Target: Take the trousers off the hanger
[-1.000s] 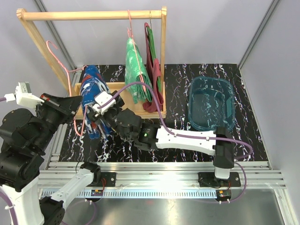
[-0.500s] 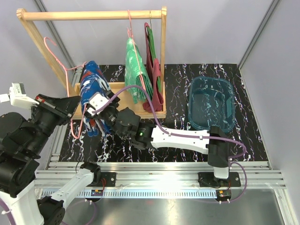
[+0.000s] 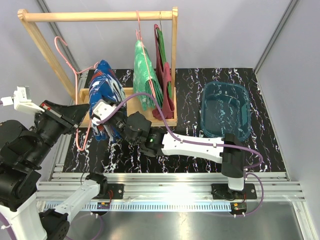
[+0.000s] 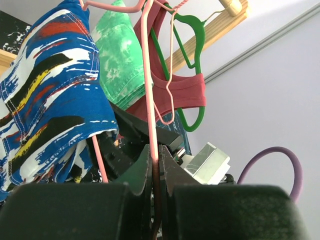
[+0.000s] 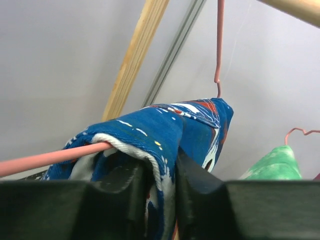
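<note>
The blue trousers [image 3: 106, 90], splashed red and white, hang folded over a pink hanger [image 3: 76, 80] off the rail, in front of the rack's left end. My left gripper [image 3: 82, 112] is shut on the hanger's wire [image 4: 152, 125], with the jaws tight on both sides of it. My right gripper [image 3: 107, 118] is closing on the trousers' lower fold [image 5: 165, 150], beside the hanger bar [image 5: 50, 157]. The green trousers [image 3: 143, 70] hang on another pink hanger from the rail; they also show in the left wrist view [image 4: 122, 65].
The wooden rack [image 3: 100, 16] stands at the back left, its base frame under the clothes. A dark red garment [image 3: 164, 85] on a green hanger [image 4: 192, 55] hangs at the rack's right end. A teal tub [image 3: 207, 116] sits to the right.
My right gripper is closing on the blue trousers. The hanger and the trousers have shifted a little up and to the right in the left gripper's hold.
</note>
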